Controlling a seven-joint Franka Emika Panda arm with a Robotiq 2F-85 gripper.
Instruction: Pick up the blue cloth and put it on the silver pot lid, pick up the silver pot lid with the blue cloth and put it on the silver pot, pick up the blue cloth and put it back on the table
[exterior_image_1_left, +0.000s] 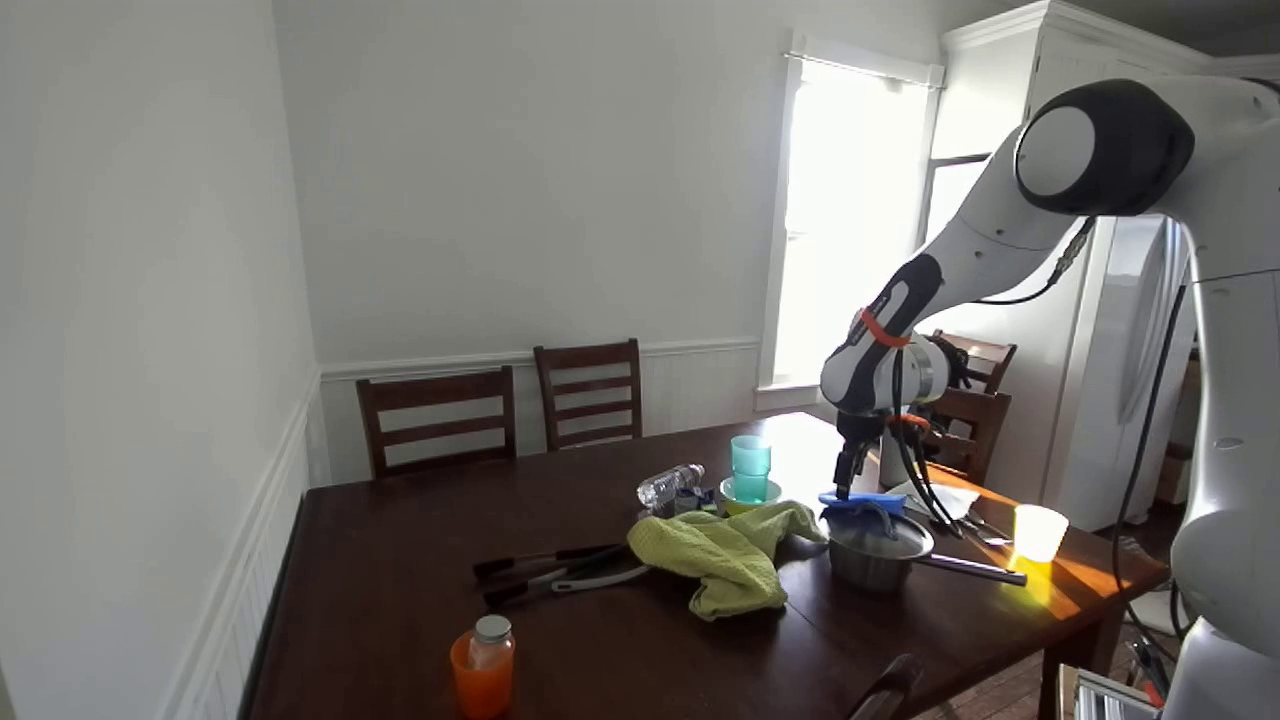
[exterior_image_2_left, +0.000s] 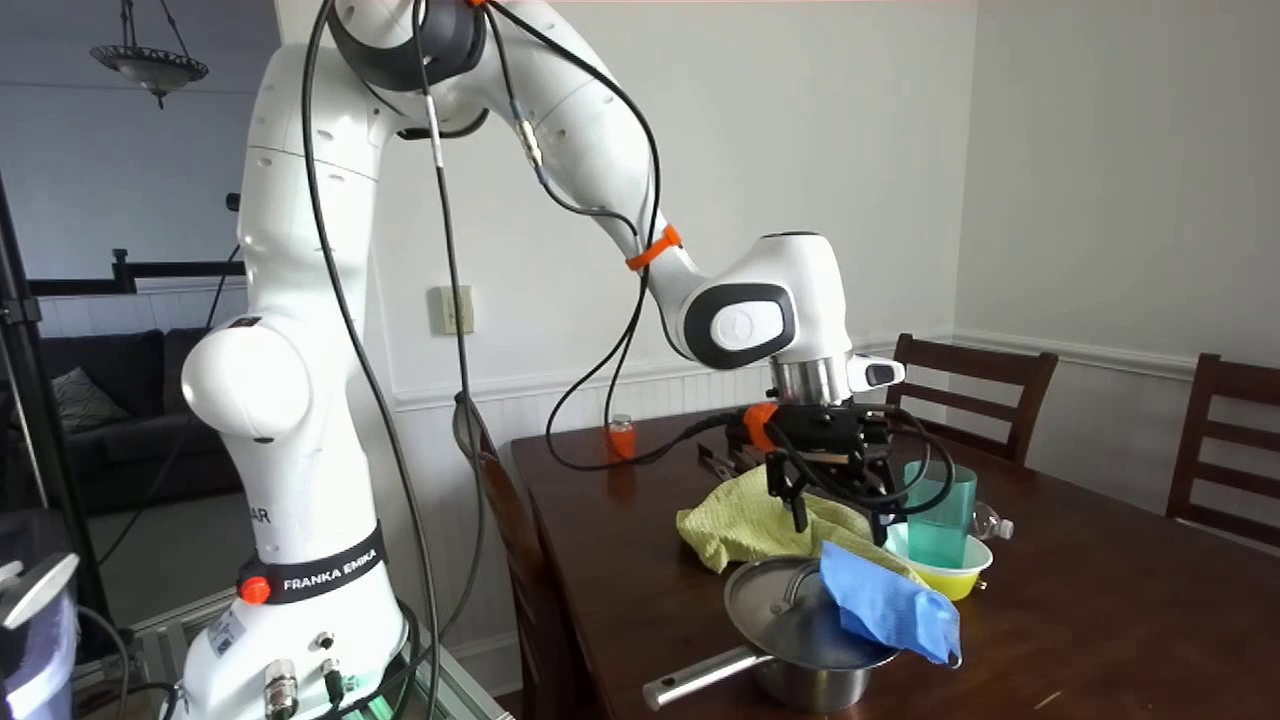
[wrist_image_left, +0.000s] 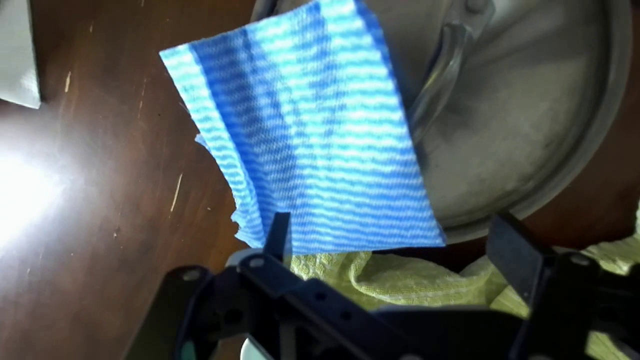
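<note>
A: Status?
B: Black two-finger gripper points down, jaws spread wide with a clear gap, nothing held.
A: Where's the small mid-blue fabric cloth?
B: Just ahead of the fingertips in the wrist view. Near edge shows in the gap between them; one corner passes behind a finger. Touching or not, can't tell.
A: Resting on what?
B: Partly on the round grey metal pot lid, also ahead of the gripper. Blue cloth is just beside the looped metal handle and overhangs the rim.
A: And the lid itself?
B: On the squat round grey metal pot, below and ahead of the gripper. The long metal handle points away from the gripper.
A: Anything else near?
B: Crumpled yellow-green textured cloth, below the fingers in the wrist view. Upright translucent teal cup in a round white-and-yellow bowl, near the gripper, on the side away from the lid.
A: Farther out?
B: Orange cup holding a grey-capped jar, well apart from the gripper. All on the dark brown wooden table.
</note>
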